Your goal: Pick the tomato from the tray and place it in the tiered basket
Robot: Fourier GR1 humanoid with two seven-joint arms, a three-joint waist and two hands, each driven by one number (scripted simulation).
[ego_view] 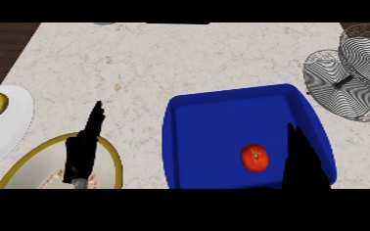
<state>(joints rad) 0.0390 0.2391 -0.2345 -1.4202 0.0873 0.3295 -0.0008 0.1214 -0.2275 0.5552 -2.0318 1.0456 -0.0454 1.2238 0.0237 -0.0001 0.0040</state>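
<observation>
Now the tomato (254, 157) lies inside the blue tray (217, 127), toward the tray's near right part, with its stem spot facing up. Just to the right of the tomato, over the tray's right side, the right hand (302, 161) stands with its fingers straight and pointing away, holding nothing and not touching the tomato. Beyond the tray's far right corner stands the wire tiered basket (339, 80), close to the tray but apart from it. Well to the left of the tray, the left hand (85, 149) rests with straight fingers over a gold-rimmed plate (22, 164), also empty. Farther left of the tray, a white plate (18, 120) shows at the table's (159, 58) edge.
</observation>
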